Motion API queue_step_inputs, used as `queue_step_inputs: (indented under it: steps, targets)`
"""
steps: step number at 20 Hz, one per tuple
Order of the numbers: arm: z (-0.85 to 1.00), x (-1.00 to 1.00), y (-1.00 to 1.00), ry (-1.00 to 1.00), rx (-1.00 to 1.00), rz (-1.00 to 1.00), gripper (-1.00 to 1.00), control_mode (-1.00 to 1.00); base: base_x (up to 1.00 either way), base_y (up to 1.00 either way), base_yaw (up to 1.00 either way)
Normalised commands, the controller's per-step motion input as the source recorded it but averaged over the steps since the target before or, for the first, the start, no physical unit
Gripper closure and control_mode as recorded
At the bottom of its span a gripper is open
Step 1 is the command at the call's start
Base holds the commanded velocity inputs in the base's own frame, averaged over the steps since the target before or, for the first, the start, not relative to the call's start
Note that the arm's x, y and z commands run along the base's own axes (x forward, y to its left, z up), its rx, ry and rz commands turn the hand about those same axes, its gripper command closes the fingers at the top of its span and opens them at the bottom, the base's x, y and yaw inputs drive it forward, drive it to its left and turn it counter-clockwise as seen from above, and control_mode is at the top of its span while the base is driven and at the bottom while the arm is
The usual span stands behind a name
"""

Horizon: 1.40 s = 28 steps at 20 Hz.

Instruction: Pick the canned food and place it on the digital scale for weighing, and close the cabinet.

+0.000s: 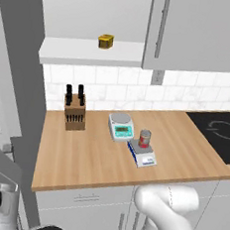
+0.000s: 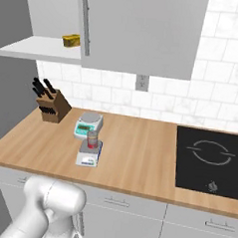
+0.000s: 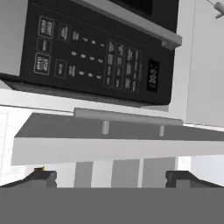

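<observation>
The canned food (image 1: 144, 139), a small red-labelled tin, stands upright on the digital scale (image 1: 144, 156) near the middle of the wooden counter; the right base view shows the same canned food (image 2: 92, 139) on that scale (image 2: 88, 156). The cabinet (image 1: 200, 30) above has its right door shut, while the left side stands open and shows its shelf (image 1: 93, 50). In the hand view my gripper (image 3: 112, 179) is open with nothing between its fingertips. It faces a grey door panel (image 3: 109, 140) with a bar handle (image 3: 127, 117).
A second scale with a round plate and teal display (image 1: 121, 126) sits just behind the digital scale. A knife block (image 1: 74, 110) stands at the back left, a black cooktop (image 1: 220, 132) at the right. A yellow container (image 1: 105, 41) rests on the open shelf. A microwave panel (image 3: 96, 57) lies beyond the door panel.
</observation>
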Motion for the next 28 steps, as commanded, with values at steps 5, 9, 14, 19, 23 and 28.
queue_step_inputs:
  steps: [5,9,14,19,23,28]
  targets:
    - [-0.50,0.77,0.25,0.01,0.02,-0.05,-1.00,-1.00,0.00,0.00,0.00]
    - [-0.60,0.96,0.25,0.02,0.02,0.00,-1.00,-1.00,0.00,0.00,0.00]
    - [-0.62,0.84,0.69,0.01,-0.02,-0.01,-1.00,-1.00,0.00,0.00,0.00]
    - [0.00,0.64,0.06,0.05,0.00,-0.03,-1.00,-1.00,0.00,0.00,0.00]
    - [0.47,0.49,-0.14,0.01,0.00,-0.07,-1.00,-1.00,0.00,0.00,0.00]
    - [0.46,0.03,-0.62,0.00,0.00,-0.06,-1.00,-1.00,0.00,0.00,0.00]
